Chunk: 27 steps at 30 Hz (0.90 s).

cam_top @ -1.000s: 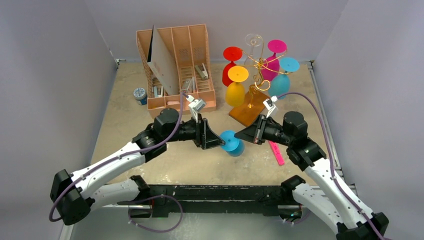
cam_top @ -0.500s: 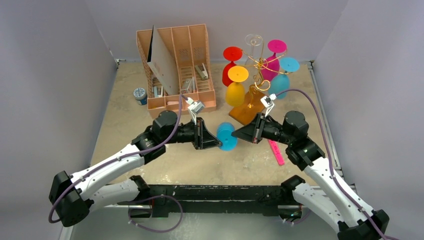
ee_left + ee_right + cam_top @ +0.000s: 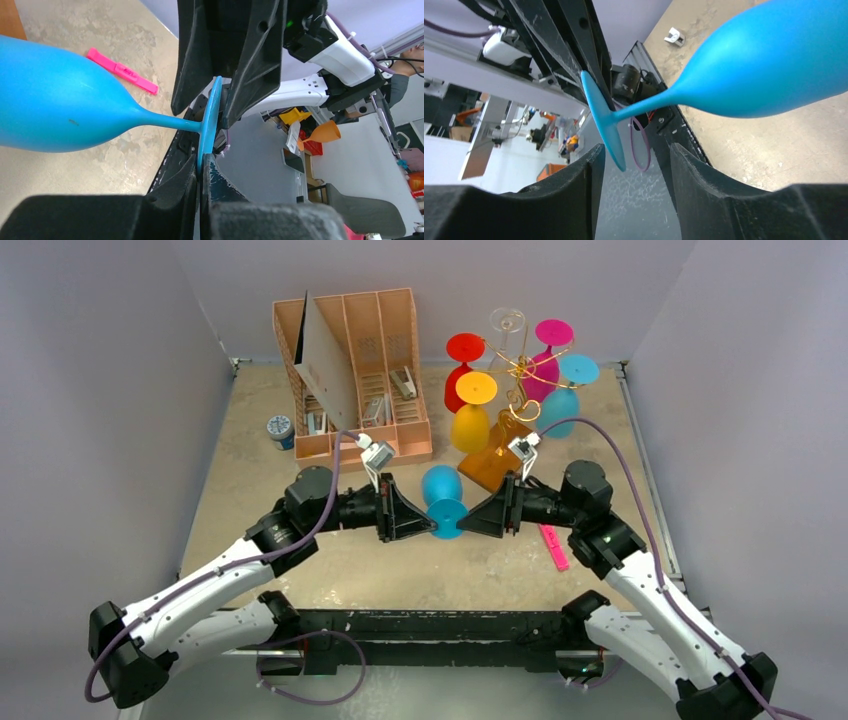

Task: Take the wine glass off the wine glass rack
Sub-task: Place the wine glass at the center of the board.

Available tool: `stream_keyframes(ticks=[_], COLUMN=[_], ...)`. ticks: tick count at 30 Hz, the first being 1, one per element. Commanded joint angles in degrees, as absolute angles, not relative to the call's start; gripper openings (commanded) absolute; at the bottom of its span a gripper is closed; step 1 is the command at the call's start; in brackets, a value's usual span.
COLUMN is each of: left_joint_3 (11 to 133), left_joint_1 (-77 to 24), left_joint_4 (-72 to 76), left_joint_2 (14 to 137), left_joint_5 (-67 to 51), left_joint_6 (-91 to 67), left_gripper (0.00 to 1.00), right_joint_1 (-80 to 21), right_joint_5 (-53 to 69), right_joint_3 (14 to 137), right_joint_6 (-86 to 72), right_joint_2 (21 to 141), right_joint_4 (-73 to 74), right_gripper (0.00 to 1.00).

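Held the blue wine glass (image 3: 441, 490) by its flat round foot with the left gripper (image 3: 432, 523), squeezed tight on the rim of the foot. Held the right gripper (image 3: 463, 522) loose, fingers spread apart, one on each side of the same foot, with a gap showing on both sides. Pointed the two grippers nose to nose, with the foot tilted, its flat underside facing up, between them.

Found the glass off the wine glass rack (image 3: 495, 455), tilted in the air above the middle of the table (image 3: 250, 490). Pointed its stem and bowl toward the far edge, the bowl just beside the near end of the rack's brown wooden base. Saw that the bowl did not touch the table.

Saw the rack closer to the far right corner, with its curly gold wire arms up high. Counted five more glasses hanging there upside down: a red glass (image 3: 463, 360), a yellow glass (image 3: 472, 415), a clear glass (image 3: 507, 325), a pink glass (image 3: 545, 360) and a light blue glass (image 3: 565, 390).

Saw a tan file organiser (image 3: 350, 370) by the far edge, left of the rack, and a small jar (image 3: 280, 430) just beside its left side. Spotted a flat pink strip (image 3: 553, 545) on the table under the right arm, nearer the right edge.
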<state>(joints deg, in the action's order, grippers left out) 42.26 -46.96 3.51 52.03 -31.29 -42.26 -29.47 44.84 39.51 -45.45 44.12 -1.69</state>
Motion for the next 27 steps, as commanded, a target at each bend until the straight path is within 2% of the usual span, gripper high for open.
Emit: stream_keyframes(ticks=[1,4,8,16,21,27], left_joint_3=[41.96,42.39,43.01,45.39,45.66,45.81], left_joint_1=[-47.02,-47.02,-47.02,-47.00,-47.02,-47.02], left_joint_4=[4.60,4.23,3.76,-2.09,-3.54,-3.87], left_joint_2=[50.10,50.58,51.23,51.16,50.48,50.88], left_joint_5=[-29.83,-29.71,-29.69,-28.40,-28.07,-27.85], left_joint_6=[-39.87,-39.66,-39.19,-36.16,-35.60,-35.60], left_gripper=[0.00,0.00,0.00,0.00,0.00,0.00], right_joint_1=[-30.72,-32.21,-34.57,-36.22,-36.31,-36.63], right_joint_5=[49.82,50.08,48.35,45.66,44.50,44.58], right_joint_3=[40.71,40.69,40.19,38.76,37.80,36.03], right_joint_6=[-43.20,-43.34,-43.67,-43.49,-45.31,-46.60], right_joint_2=[43.72,44.18,45.41,46.21,46.48,46.52], right_joint_4=[-2.38,-3.89,-6.68,-11.86,-14.93,-19.28], right_gripper=[0.51,0.44,0.31,0.17,0.00,0.00])
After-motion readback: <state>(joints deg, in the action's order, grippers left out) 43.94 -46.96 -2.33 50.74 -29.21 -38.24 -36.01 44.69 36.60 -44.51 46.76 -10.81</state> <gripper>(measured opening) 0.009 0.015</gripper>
